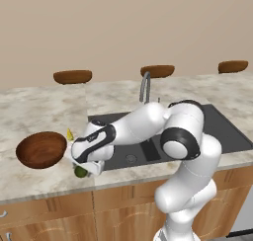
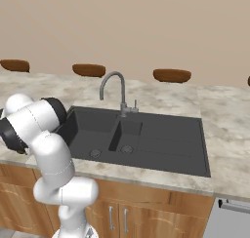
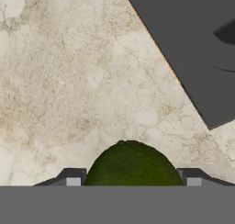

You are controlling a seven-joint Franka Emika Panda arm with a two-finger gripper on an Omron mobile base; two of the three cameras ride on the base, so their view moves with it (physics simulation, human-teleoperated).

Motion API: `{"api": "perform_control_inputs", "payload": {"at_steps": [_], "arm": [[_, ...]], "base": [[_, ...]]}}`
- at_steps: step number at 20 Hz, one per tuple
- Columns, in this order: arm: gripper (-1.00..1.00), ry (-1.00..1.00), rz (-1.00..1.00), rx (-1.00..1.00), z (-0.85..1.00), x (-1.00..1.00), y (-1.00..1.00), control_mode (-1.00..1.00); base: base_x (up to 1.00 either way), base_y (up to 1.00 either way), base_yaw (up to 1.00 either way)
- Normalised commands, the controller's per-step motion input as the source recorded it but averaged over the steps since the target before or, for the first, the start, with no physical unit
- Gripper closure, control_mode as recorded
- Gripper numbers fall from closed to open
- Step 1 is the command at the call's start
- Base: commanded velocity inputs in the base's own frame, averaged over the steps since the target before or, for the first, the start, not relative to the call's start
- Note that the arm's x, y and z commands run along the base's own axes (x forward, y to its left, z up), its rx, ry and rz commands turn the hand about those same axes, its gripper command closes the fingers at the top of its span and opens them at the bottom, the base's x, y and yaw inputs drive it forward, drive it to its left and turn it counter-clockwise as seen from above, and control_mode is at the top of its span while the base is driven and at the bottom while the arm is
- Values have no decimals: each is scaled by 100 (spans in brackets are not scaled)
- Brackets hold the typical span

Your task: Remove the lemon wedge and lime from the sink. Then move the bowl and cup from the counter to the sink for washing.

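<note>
Left base view: the gripper (image 1: 85,169) hangs low over the counter (image 1: 39,111) left of the sink (image 1: 222,131), the lime (image 1: 80,172) at its tips, the bowl (image 1: 41,149) and lemon wedge (image 1: 70,135) nearby. Hand view: the lime (image 3: 133,165) sits between wide-spread fingers (image 3: 73,178); whether they grip it, I cannot tell.

**Soft, even light, sharp rendered pictures**

Flat, bright light is falling evenly over the counter (image 1: 39,106). The arm (image 1: 183,131) is casting only a faint shadow into the sink (image 2: 161,139). Nothing is glaring or blurring; edges are staying straight.
</note>
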Motion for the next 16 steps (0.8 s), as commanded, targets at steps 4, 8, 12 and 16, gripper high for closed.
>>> {"api": "perform_control_inputs", "payload": {"at_steps": [4, 8, 12, 16], "arm": [[100, -10, -6, 0, 0, 17, 22, -100], [100, -4, -6, 0, -1, 14, 16, -100], [100, 0, -7, 0, -12, 8, 2, -100], [100, 0, -9, 0, -16, 6, 1, -100]], "base": [[0, 0, 0], [0, 0, 0], [0, 0, 0], [0, 0, 0]]}}
